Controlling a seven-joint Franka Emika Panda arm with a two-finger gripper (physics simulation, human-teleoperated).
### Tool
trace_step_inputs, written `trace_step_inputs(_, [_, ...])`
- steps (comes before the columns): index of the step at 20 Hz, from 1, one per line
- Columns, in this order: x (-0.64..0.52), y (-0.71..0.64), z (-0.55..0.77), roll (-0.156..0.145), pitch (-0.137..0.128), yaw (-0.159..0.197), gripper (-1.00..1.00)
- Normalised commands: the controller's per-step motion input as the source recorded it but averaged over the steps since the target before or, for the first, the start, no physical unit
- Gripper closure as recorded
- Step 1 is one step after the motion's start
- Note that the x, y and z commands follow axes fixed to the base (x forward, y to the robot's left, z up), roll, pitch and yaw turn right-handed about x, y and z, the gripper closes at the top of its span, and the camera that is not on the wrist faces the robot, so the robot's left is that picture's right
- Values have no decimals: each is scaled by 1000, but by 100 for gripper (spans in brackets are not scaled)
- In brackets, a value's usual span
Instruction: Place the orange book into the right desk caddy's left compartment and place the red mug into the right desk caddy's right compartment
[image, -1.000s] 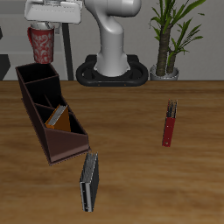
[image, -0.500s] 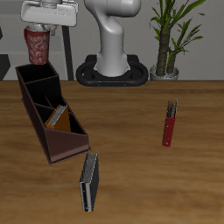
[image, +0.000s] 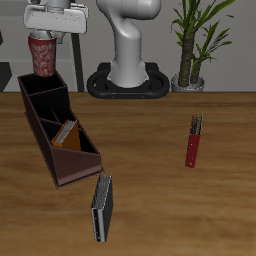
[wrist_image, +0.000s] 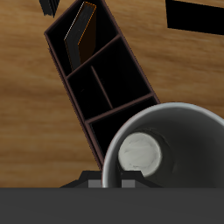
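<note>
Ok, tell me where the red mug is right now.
The red mug hangs in the gripper, up in the air above the tall back end of the right desk caddy; the wrist view looks down into its white inside.

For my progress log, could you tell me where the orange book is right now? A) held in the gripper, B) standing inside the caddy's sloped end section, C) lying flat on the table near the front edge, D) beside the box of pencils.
B: the orange book leans inside the sloped end section of the right desk caddy, while the gripper holds the red mug above the caddy's far end.
</note>
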Motion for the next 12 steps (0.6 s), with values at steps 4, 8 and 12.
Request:
trace_step_inputs(4, [69,-35,40,-38,-44,58,100])
trace_step_inputs(8, [110,13,139,-11,-41,14,100])
trace_step_inputs(12, [99,20,117,11,-18,-3,100])
